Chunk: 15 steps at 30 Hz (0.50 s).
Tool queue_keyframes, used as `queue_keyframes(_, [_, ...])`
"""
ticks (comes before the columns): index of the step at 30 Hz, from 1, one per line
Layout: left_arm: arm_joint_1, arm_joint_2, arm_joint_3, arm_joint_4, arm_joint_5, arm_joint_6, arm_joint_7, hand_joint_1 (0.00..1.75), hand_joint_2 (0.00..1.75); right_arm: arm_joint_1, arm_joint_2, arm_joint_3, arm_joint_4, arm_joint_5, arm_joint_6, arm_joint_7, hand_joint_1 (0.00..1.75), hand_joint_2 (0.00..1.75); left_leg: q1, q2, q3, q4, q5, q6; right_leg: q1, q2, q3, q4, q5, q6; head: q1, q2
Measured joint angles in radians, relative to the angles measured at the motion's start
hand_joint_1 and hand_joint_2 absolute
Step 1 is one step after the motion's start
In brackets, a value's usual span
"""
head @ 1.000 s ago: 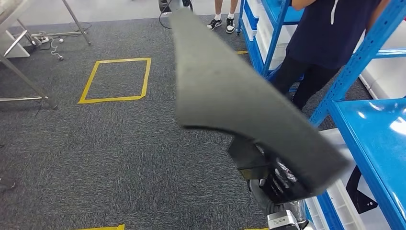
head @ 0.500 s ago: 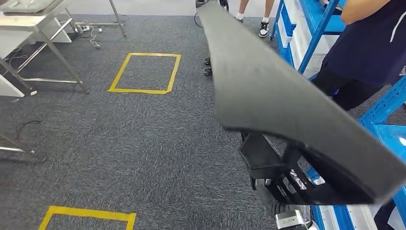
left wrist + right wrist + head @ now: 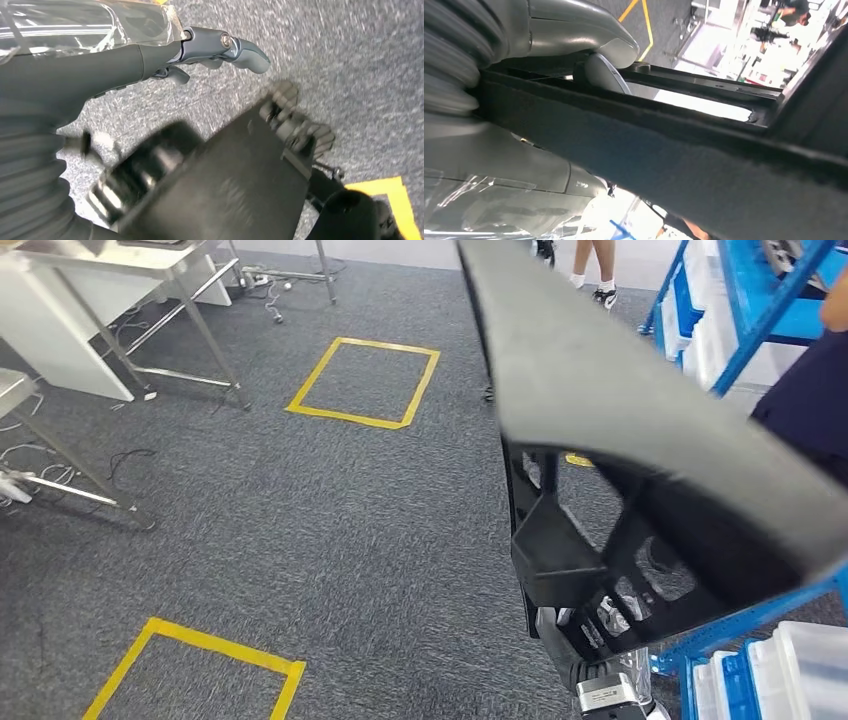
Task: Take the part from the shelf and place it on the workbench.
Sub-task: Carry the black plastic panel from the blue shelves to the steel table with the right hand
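The part (image 3: 600, 410) is a long dark grey felt-covered panel with a black plastic frame underneath. In the head view it runs from the top middle down to the right edge. My right hand (image 3: 590, 660) grips its lower end from below, mostly hidden by the frame. In the right wrist view the thick grey thumb (image 3: 574, 35) lies over the part's (image 3: 684, 155) edge. My left hand (image 3: 220, 47) hangs over the carpet with its fingers loosely bent and nothing in them. A metal workbench (image 3: 150, 260) stands at the far left.
The blue shelf (image 3: 760, 310) with white bins stands at the right, with a person in dark clothes (image 3: 810, 400) beside it. Another person's feet (image 3: 600, 290) are at the top. Yellow tape squares (image 3: 365, 380) mark the grey carpet. Cables lie under the tables.
The camera has turned left: the shelf and person slid toward the right edge and the metal tables came in at the left. The part stays in my right hand.
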Motion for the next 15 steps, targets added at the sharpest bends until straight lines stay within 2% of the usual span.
queue_keyframes(2, [-0.006,0.001,-0.002,0.0,0.0,0.001,0.002,0.0,1.75,-0.005,-0.001,-0.001,0.0,-0.004,0.001,0.008,1.75,1.75,0.006,-0.015,0.007,-0.02,0.003,0.002,0.004,-0.013,0.001,0.0,-0.005,0.006,0.0,0.0])
queue_keyframes(3, [-0.006,0.001,-0.003,0.0,0.0,0.001,0.003,0.0,1.75,-0.007,-0.001,-0.003,-0.001,-0.004,0.003,0.011,1.75,1.75,0.011,-0.026,0.012,-0.028,0.006,0.0,0.004,0.0,-0.001,0.009,-0.014,0.009,0.0,0.0])
queue_keyframes(4, [-0.006,0.001,-0.004,0.0,0.0,0.002,0.003,0.0,1.75,-0.009,-0.003,-0.005,-0.002,-0.005,0.004,0.015,1.75,1.75,0.018,-0.037,0.019,-0.035,0.01,-0.002,0.003,0.023,-0.014,0.041,-0.034,0.013,0.0,0.0])
queue_keyframes(6, [-0.008,-0.001,-0.006,-0.001,0.001,0.001,0.003,0.0,1.75,-0.01,-0.008,-0.007,-0.004,-0.006,0.008,0.022,1.75,1.75,0.025,-0.06,0.025,-0.039,0.013,-0.004,0.002,0.075,-0.078,0.177,-0.1,0.02,0.001,0.0])
queue_keyframes(7, [-0.009,-0.003,-0.007,-0.001,0.003,0.001,0.003,0.0,1.75,-0.01,-0.011,-0.008,-0.004,-0.005,0.013,0.026,1.75,1.75,0.027,-0.072,0.026,-0.038,0.014,-0.003,0.001,0.085,-0.12,0.259,-0.13,0.024,0.001,0.0])
queue_keyframes(8, [-0.008,-0.005,-0.007,-0.001,0.005,0.001,0.003,0.0,1.75,-0.01,-0.013,-0.008,-0.004,-0.003,0.017,0.032,1.75,1.75,0.029,-0.085,0.028,-0.038,0.013,-0.003,-0.001,0.087,-0.152,0.316,-0.144,0.028,0.001,0.0])
queue_keyframes(9, [-0.006,-0.006,-0.007,-0.001,0.009,0.001,0.003,0.0,1.75,-0.01,-0.014,-0.008,-0.004,-0.001,0.022,0.037,1.75,1.75,0.031,-0.099,0.03,-0.037,0.013,-0.004,-0.002,0.088,-0.167,0.336,-0.138,0.032,0.001,0.0])
queue_keyframes(10, [-0.003,-0.007,-0.007,-0.001,0.013,0.001,0.003,0.0,1.75,-0.01,-0.015,-0.008,-0.004,0.001,0.026,0.041,1.75,1.75,0.034,-0.112,0.032,-0.035,0.011,-0.007,-0.005,0.089,-0.159,0.309,-0.11,0.036,0.001,0.0])
queue_keyframes(11, [0.0,-0.007,-0.007,-0.001,0.017,0.0,0.002,0.0,1.75,-0.011,-0.016,-0.008,-0.004,0.002,0.029,0.044,1.75,1.75,0.038,-0.126,0.035,-0.031,0.007,-0.012,-0.01,0.095,-0.132,0.246,-0.07,0.04,0.001,0.0])
queue_keyframes(13, [0.001,-0.007,-0.007,-0.001,0.02,0.0,0.002,0.0,1.75,-0.013,-0.019,-0.008,-0.005,0.005,0.032,0.047,1.75,1.75,0.042,-0.153,0.031,-0.015,-0.004,-0.027,-0.023,0.133,-0.066,0.095,-0.001,0.05,0.001,0.0])
queue_keyframes(14, [0.0,-0.007,-0.006,-0.001,0.021,-0.001,0.001,0.0,1.75,-0.014,-0.019,-0.008,-0.006,0.006,0.032,0.049,1.75,1.75,0.042,-0.163,0.026,-0.006,-0.007,-0.033,-0.029,0.15,-0.046,0.048,0.016,0.049,0.001,0.0])
queue_keyframes(15, [0.0,-0.007,-0.006,-0.001,0.021,-0.001,0.001,0.0,1.75,-0.016,-0.02,-0.008,-0.007,0.007,0.033,0.049,1.75,1.75,0.041,-0.17,0.019,-0.001,-0.008,-0.037,-0.031,0.16,-0.037,0.026,0.02,0.045,0.001,0.0])
